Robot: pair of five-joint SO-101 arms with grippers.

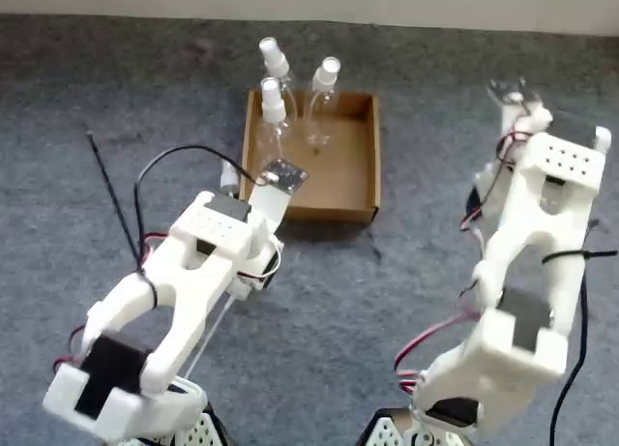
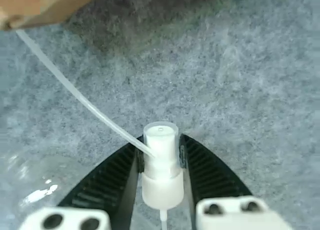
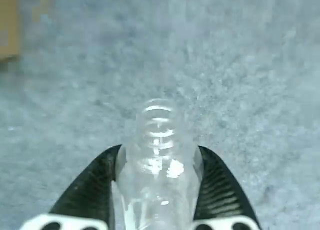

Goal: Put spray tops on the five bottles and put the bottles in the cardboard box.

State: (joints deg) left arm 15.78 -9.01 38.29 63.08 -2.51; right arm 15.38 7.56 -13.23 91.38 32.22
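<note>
A grey, felt-like worktop (image 1: 97, 88) carries the cardboard box (image 1: 329, 212), which sits toward its far side, between the two arms. The right pincer (image 3: 159, 152) is closed around a clear bottle (image 3: 159, 180) with a bare threaded neck, held above the worktop. The left pincer (image 2: 159, 145), near the box's front left corner, clamps a white spray top (image 2: 161, 165) by its sides. Three bottles (image 1: 274, 117) stand upright in the box's far half, each already capped.
</note>
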